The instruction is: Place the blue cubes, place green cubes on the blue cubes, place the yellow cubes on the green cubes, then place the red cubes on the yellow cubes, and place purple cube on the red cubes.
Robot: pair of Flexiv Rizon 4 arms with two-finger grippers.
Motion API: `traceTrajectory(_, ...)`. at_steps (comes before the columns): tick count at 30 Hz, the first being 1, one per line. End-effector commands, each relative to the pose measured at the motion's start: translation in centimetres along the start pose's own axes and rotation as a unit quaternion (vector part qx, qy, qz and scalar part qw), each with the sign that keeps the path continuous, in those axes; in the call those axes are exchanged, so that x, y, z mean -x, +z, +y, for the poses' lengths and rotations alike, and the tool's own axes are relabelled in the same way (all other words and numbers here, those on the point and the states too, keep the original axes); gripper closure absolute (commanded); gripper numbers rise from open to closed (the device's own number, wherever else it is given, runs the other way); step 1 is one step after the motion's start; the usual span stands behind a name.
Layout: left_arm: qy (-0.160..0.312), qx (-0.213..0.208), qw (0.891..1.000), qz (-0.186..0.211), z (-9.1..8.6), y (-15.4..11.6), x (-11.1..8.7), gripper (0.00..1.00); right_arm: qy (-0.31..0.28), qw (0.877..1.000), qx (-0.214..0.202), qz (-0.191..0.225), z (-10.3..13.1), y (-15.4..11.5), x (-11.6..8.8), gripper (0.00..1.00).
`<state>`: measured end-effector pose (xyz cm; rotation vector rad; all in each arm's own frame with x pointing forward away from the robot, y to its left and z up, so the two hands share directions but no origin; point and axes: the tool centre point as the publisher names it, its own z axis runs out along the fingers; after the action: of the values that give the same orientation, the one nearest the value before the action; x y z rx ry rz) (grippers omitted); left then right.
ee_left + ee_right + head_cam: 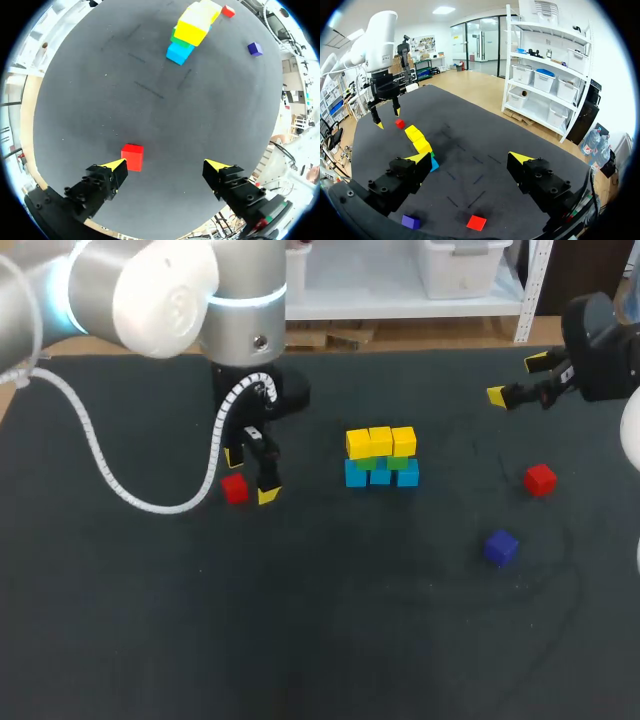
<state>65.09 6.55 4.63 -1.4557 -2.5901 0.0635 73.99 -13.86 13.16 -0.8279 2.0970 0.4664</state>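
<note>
Table (300,640) has a dark top, and all task things sit in its far half.

Left gripper (250,477) is left of centre, pointing down, with its jaws wide apart. The left red cube (234,488) lies on the table below the fingers. In the left wrist view this left red cube (132,156) is just beside one yellow tip of the left gripper (167,167) and well apart from the other tip. It does not touch that near tip.

The stack (381,458) is near table centre, well apart from both grippers. It has a row of blue cubes (380,476) on the table, green cubes (397,464) on them and mostly hidden, and yellow cubes (380,441) on top in a row of three. From the left wrist, the blue cubes (176,53), green cubes (176,39) and yellow cubes (192,27) are far ahead of the fingers.

Right gripper (517,379) is by the far right corner, near the table's far edge, with its jaws wide and nothing between them. The right red cube (540,479) is on the table nearer than that gripper, right of the stack. The purple cube (501,547) is nearer still, a bit left of it, and they are apart.

In the right wrist view, the right gripper (470,159) has the purple cube (410,221) and right red cube (476,222) under it. The yellow cubes (418,140) are ahead, and the left gripper (387,119) is beyond, by the left red cube (400,123).
</note>
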Motion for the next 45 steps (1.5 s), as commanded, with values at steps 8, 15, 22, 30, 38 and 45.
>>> traceTrajectory(8,0.000,0.008,1.000,0.000,0.7,0.6,-0.4,0.00,0.000,1.000,0.003,-0.002,-0.1,0.0,-0.1,0.00)
traceTrajectory(15,0.028,0.019,0.999,0.017,1.3,-0.3,-0.4,0.00,0.000,1.000,0.003,-0.002,-0.1,0.0,-0.1,0.00)
traceTrajectory(22,0.035,0.030,0.998,0.048,1.8,0.8,-0.3,0.00,0.000,1.000,0.003,-0.002,-0.1,0.0,-0.1,0.00)
traceTrajectory(30,0.015,0.035,0.998,0.054,2.8,1.5,0.1,0.00,0.000,1.000,0.003,-0.002,-0.1,0.0,-0.1,0.00)
traceTrajectory(38,0.009,0.036,0.998,0.060,3.8,2.4,0.7,0.00,0.000,1.000,0.003,-0.002,-0.1,0.0,-0.1,0.00)
traceTrajectory(45,-0.012,0.029,0.996,0.078,4.6,3.4,-0.3,0.00,0.000,1.000,0.003,-0.002,-0.1,0.0,-0.1,0.00)
